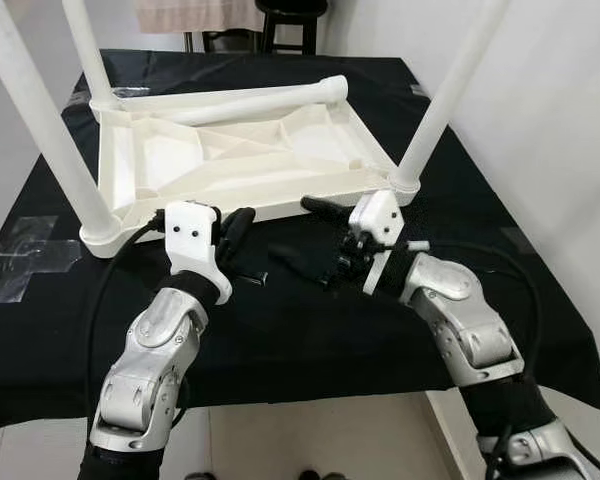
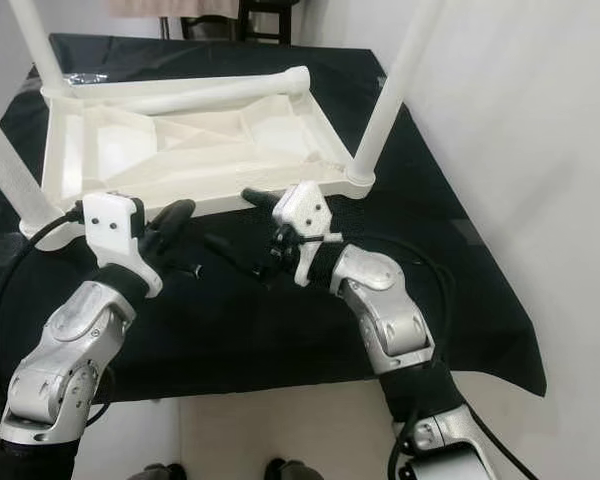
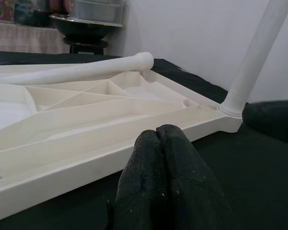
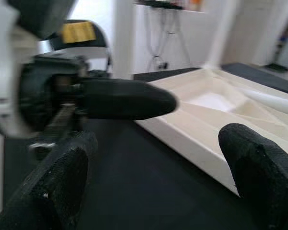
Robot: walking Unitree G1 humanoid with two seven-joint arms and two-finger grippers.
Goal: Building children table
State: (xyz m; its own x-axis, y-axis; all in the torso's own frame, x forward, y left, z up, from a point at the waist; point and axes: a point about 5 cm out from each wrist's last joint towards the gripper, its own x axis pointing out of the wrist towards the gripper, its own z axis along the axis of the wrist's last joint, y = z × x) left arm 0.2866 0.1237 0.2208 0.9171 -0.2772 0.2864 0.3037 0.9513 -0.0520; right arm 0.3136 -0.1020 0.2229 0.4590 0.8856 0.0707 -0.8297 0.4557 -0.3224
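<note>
Currently we log the white children's table [image 1: 240, 150] lying upside down on the bench [image 1: 280, 330], which is draped in black cloth. Three legs stand upright at its corners; a fourth leg [image 1: 250, 100] lies loose across the ribbed underside. We read no brand, label or writing on any part. Left claw [image 1: 237, 232] sits just beside the tabletop's near edge, fingers [image 3: 165, 163] pressed together, clenched on nothing. Right claw [image 1: 325, 240] is near the same edge, close to the near right leg [image 1: 450, 90], fingers [image 4: 259, 163] spread apart, released.
</note>
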